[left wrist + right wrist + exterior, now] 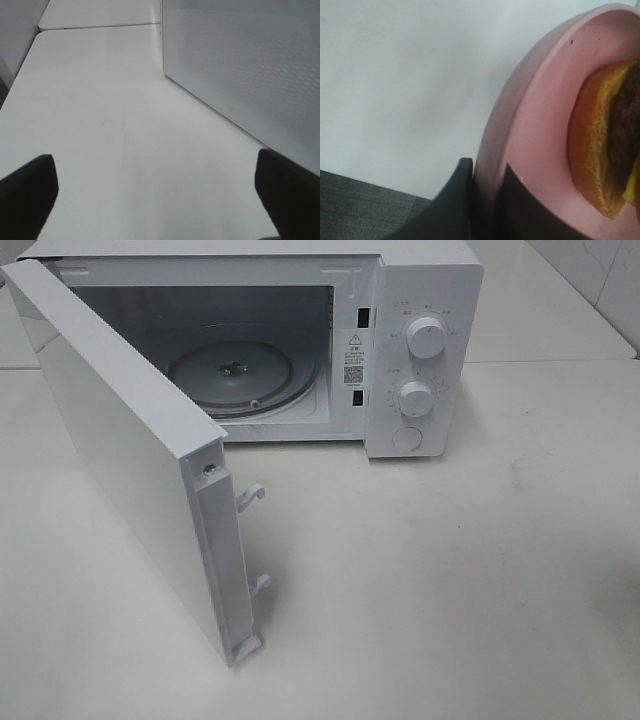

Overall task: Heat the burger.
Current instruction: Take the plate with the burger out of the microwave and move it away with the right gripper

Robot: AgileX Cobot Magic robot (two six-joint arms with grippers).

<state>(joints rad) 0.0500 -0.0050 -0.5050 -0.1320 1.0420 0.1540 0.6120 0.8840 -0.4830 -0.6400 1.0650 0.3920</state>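
A white microwave (300, 340) is seen on a white table (450, 570) in the high view, and everything else is placed against it. Its door (130, 455) is swung fully out toward the camera, so the cavity is exposed with the glass turntable (245, 380) lying flat inside; nothing is seen on the turntable. Two round knobs (427, 337) are set on the control panel beside the cavity.

Neither arm is caught in the high view. In the left wrist view the left gripper (155, 195) is held low over the table just beside the perforated face of the door, its dark fingers (27, 192) spread wide with nothing between them.

In the right wrist view the right gripper (485, 200) is clamped on the rim of a pink plate (540, 115), one finger on each side of the rim. The burger (600, 145) is carried on that plate, outside the microwave; its place relative to the microwave cannot be told.
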